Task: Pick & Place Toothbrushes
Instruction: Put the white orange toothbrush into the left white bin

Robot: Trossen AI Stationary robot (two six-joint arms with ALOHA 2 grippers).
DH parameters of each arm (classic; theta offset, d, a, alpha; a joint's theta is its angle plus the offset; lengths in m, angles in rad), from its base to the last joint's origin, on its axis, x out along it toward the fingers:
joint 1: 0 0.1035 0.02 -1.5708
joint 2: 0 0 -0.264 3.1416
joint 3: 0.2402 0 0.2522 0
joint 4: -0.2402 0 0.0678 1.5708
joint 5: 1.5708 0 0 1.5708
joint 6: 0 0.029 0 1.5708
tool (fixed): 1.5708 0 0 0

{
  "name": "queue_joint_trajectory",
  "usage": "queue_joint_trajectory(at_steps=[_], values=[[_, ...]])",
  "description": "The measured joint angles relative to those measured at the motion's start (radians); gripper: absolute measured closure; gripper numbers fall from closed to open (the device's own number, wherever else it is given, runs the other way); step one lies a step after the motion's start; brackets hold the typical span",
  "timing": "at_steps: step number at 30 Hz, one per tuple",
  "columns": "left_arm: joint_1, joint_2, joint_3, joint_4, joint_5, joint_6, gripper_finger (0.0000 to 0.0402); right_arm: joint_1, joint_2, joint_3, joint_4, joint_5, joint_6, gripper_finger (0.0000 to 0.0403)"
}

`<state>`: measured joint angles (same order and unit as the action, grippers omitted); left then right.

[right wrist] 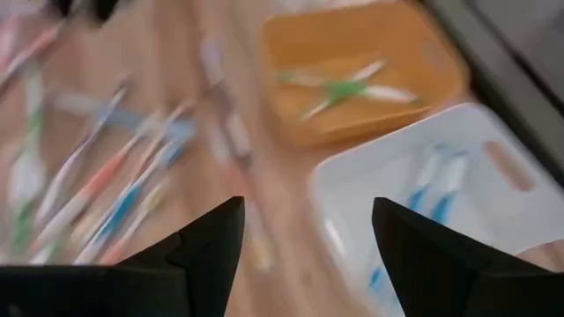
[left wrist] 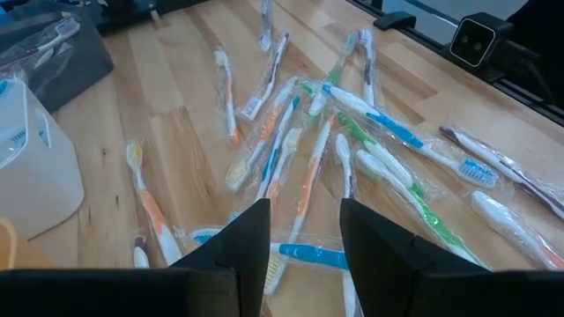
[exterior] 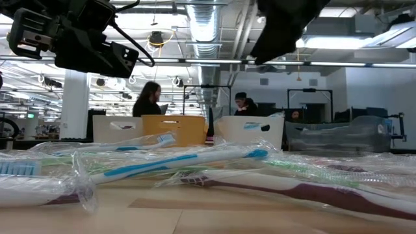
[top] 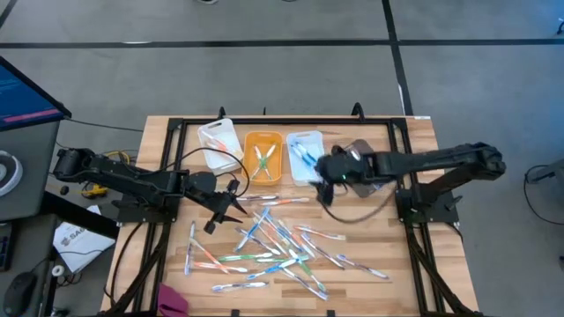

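Left gripper [top: 214,214], jaws apart and empty, hovers at the left edge of the wrapped toothbrushes [top: 273,251] scattered on the surface [top: 388,291]; nearest brushes lie just right, axes mixed. Farther off, right gripper [top: 328,169], wide and empty, hangs over the white bin [top: 304,141].

You're looking down on a wooden table [top: 405,141] with four bins in a row near its upper edge — a white bin [top: 220,141], an orange bin, another white bin and a dark grey bin. Wrapped toothbrushes [top: 273,251] lie scattered across the frame's lower middle. Your left gripper [top: 220,210] sits left of centre, just above the pile's upper left edge; your right gripper [top: 324,169] hangs over the second white bin's right side, fingers hidden from above.
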<state>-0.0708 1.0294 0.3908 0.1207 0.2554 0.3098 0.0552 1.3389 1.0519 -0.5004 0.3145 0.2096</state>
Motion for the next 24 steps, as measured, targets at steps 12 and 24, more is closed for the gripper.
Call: queue_joint_trajectory(at_steps=[12, 24], values=[[0.0, 0.0, 0.0, 0.0, 0.0, -0.007, 0.027, 0.331, 0.138, 0.0, -0.144, 0.0, 0.04, 0.0158], [0.0, 0.0, 0.0, 0.01, 0.0, -0.007, 0.027, 0.449, 0.358, -0.001, -0.235, -0.003, 0.254, 0.0158]])
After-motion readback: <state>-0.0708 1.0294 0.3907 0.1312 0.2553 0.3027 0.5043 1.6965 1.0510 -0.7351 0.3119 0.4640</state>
